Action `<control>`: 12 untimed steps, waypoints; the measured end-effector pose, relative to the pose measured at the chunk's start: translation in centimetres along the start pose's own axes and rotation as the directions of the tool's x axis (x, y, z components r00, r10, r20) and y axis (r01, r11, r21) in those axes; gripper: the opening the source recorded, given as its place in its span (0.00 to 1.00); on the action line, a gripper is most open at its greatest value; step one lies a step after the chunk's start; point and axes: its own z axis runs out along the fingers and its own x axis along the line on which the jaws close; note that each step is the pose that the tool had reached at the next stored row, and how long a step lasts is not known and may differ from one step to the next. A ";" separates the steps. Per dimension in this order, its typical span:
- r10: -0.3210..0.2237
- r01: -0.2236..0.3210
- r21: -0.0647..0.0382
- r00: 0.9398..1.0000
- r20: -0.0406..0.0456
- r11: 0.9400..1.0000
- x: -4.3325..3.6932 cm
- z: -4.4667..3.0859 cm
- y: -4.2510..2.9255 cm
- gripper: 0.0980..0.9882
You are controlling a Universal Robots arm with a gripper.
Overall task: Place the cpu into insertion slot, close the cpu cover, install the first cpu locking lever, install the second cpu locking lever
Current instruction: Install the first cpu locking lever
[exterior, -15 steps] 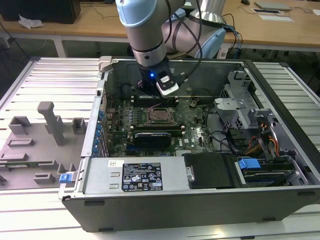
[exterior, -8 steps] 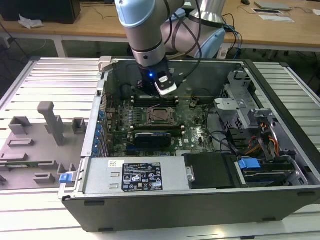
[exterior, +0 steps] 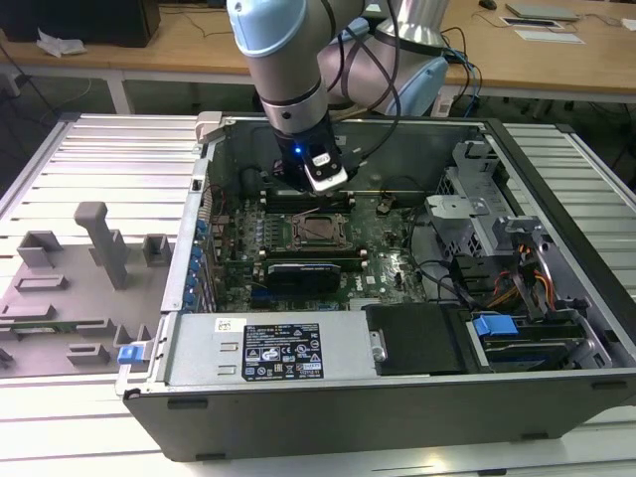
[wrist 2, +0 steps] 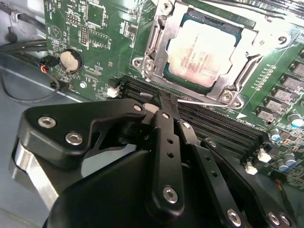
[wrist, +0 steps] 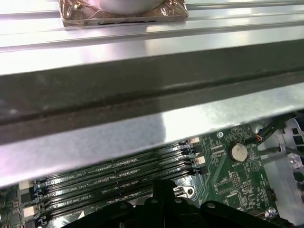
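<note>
1. Look first at the black end effector (wrist 2: 159,102), closest of all in the second wrist view. Seems clenched, with nothing held. Hangs tip-down just beside a thin locking lever (wrist 2: 199,101); cannot tell whether touching.
2. Find the cpu (wrist 2: 202,47) lying flat in the insertion slot (exterior: 320,231), in the middle of the green motherboard (wrist 2: 109,42). Already has the cpu cover (wrist 2: 159,40) lying shut over its edges.
3. Treat the cpu as light, stiff and easy to hurt. Probably slippery on its shiny top. Better to hold by the sides, never to press hard on the middle.
4. Treat the cpu cover as thin, stiff metal. Push on the frame, not through the hole.
5. Expect the locking lever to be springy wire, likely to slip off a smooth tip.
6. Mind the long black memory slots (wrist 2: 213,128) right under the end effector, plus the round battery (wrist 2: 70,60) and dark cables (wrist 2: 21,46) off to one side.
7. Mind the tall metal case wall (wrist: 142,71) close by, and the long black card (exterior: 303,268) near the insertion slot in the exterior view.
</note>
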 end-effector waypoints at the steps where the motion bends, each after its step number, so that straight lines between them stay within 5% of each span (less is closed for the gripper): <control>1: 0.003 -0.003 0.001 1.000 0.001 1.000 0.02 0.03 0.03 0.01; 12: 0.070 -0.071 0.016 0.997 0.017 0.997 0.32 0.39 0.29 0.01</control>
